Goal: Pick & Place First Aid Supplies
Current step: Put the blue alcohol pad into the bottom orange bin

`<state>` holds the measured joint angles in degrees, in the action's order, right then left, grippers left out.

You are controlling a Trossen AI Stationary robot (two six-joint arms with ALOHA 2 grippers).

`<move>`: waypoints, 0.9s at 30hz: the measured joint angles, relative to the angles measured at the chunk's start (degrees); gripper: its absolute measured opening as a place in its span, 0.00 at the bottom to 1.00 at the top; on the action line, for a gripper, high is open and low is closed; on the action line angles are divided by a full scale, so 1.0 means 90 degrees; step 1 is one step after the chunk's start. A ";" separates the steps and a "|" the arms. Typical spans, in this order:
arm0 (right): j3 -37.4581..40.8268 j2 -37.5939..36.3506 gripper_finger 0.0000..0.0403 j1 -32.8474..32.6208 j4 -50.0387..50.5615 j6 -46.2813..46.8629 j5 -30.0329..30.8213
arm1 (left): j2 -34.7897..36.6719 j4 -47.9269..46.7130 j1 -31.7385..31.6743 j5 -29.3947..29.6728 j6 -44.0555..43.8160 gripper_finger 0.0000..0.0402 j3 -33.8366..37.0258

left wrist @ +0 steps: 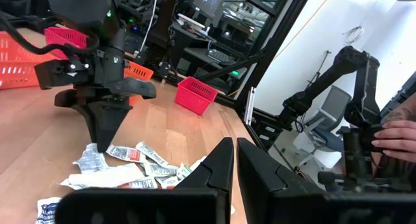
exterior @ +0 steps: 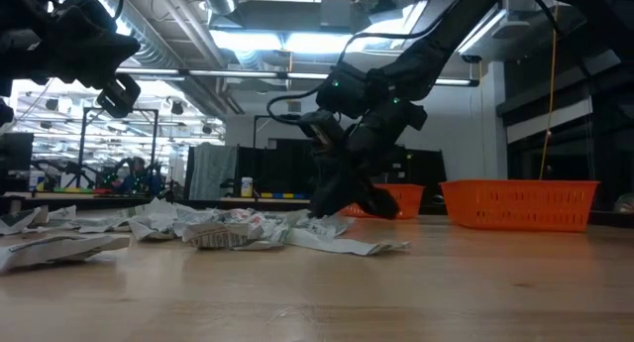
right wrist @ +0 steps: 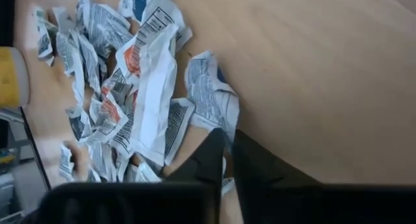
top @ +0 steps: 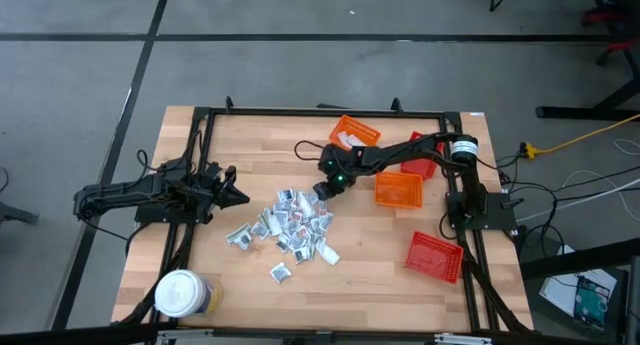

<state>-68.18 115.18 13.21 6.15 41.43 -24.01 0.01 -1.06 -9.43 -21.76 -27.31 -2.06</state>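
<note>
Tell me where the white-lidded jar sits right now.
In the high view, the white-lidded jar stands at the table's front-left corner, left of the pile of sachets and apart from it.

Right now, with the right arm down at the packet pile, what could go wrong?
1. The right end effector is at the edge of the heaped packets, with its fingers nearly together; the packets overlap, so it may lift several or none.
2. Pressing down may push loose packets across the table.
3. The orange basket sits under the right arm; a swing back could knock it.
</note>
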 joint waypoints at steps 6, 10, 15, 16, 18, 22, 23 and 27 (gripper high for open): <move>0.0000 -0.0139 0.02 -0.0055 -0.0029 -0.0481 0.0202 | 0.0000 0.0002 0.0002 0.0000 0.0000 0.04 0.0000; -0.0002 -0.0486 0.01 -0.0139 0.0156 -0.1067 0.0517 | 0.0000 0.0001 0.0001 0.0002 0.0001 0.04 0.0001; -0.0002 -0.1075 0.01 -0.0266 0.0879 -0.2043 0.1342 | 0.0000 0.0002 0.0000 0.0001 0.0000 0.04 0.0000; -0.0002 -0.1206 0.01 -0.0303 0.1079 -0.2224 0.1534 | 0.0000 0.0002 0.0000 0.0002 0.0000 0.04 0.0000; -0.0005 -0.1469 0.01 -0.0357 0.1417 -0.2582 0.1913 | 0.0000 0.0002 0.0000 0.0002 0.0000 0.04 0.0000; -0.0005 -0.2028 0.00 -0.0512 0.2146 -0.3170 0.2620 | 0.0000 0.0000 0.0000 0.0002 0.0000 0.04 0.0000; -0.0005 -0.2183 0.00 -0.0555 0.2348 -0.3293 0.2791 | 0.0000 0.0000 0.0000 0.0000 0.0000 0.04 0.0000; -0.0007 -0.2730 0.00 -0.0744 0.3170 -0.3632 0.3530 | 0.0000 0.0000 0.0000 0.0000 0.0000 0.04 0.0000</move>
<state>-68.25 90.60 6.52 34.68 8.75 7.76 0.01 -1.06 -9.43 -21.76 -27.31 -2.06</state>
